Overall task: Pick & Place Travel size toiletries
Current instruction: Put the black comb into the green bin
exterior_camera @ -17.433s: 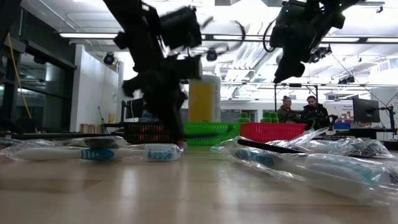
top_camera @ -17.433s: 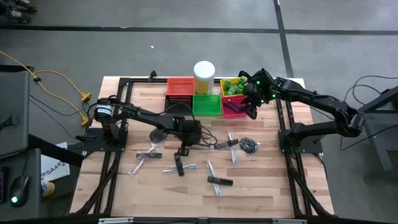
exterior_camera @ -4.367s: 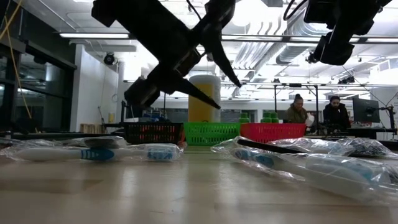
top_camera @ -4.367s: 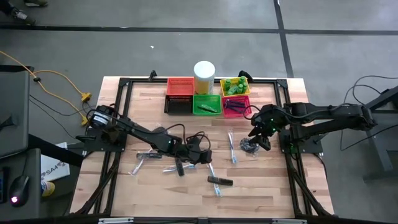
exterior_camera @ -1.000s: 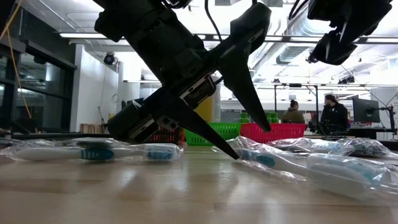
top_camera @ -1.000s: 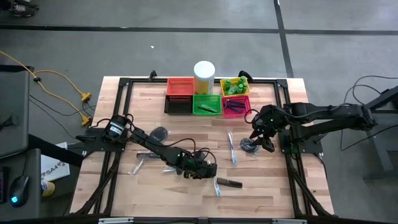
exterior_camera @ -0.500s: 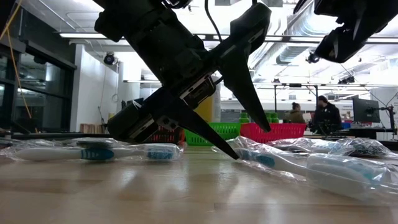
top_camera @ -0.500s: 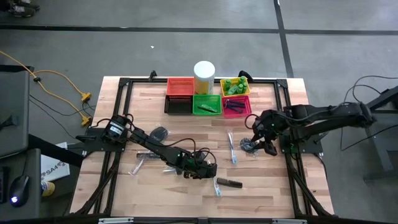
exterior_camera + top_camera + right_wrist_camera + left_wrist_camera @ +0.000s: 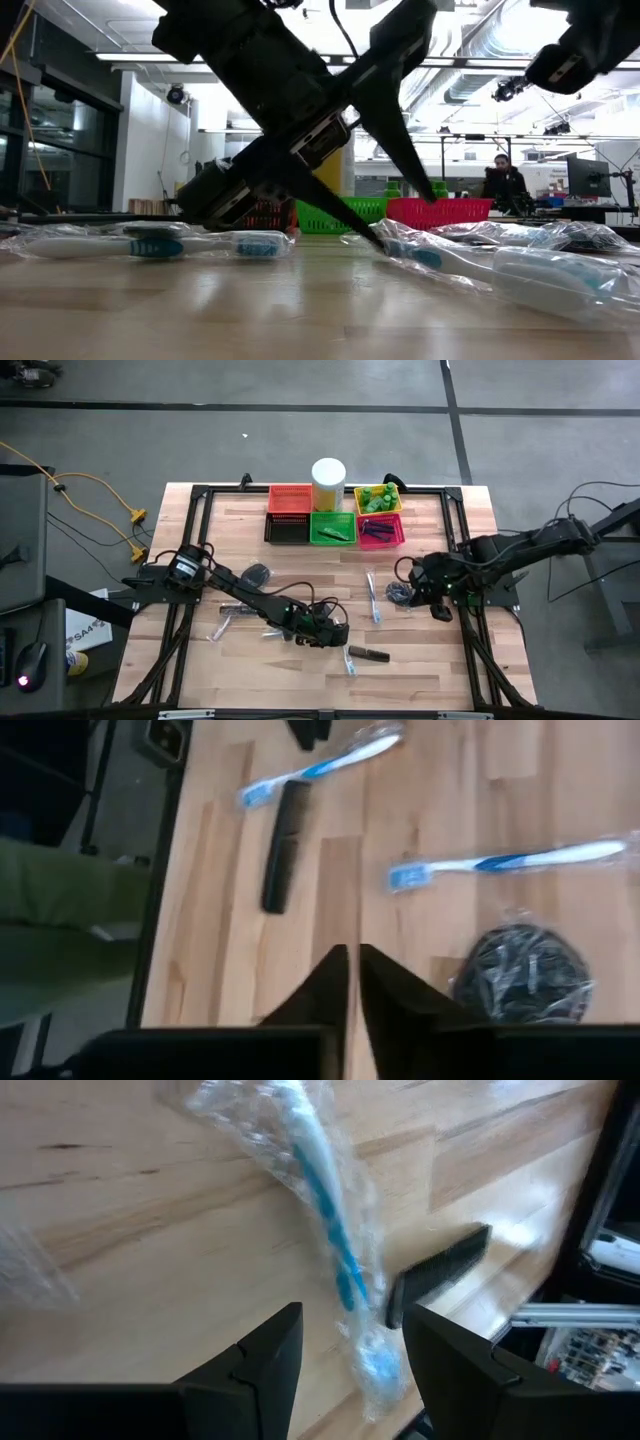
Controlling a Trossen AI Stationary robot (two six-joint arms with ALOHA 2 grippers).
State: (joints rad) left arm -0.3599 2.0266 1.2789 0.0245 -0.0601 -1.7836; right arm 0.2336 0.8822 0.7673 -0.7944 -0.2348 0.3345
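Hovering low over tabletop (image 9: 250,670), left hand (image 9: 338,637) with fingers apart, straddling nothing, just beside clear-wrapped toothbrush (image 9: 330,1250) and black comb (image 9: 369,654); second wrapped toothbrush (image 9: 373,596) mid-table; dark coiled bundle (image 9: 399,594) just beside right hand (image 9: 441,610), fingers pressed together, empty, near right frame rail

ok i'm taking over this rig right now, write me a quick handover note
Left claw: open, low over a wrapped toothbrush with a black comb beside it, holding nothing.
Right claw: shut and empty, near the dark coiled bundle.
Done: green lumps sit in the yellow basket, some pieces in the green and pink ones.
Left: toothbrushes, comb and bundles lie loose on the table.
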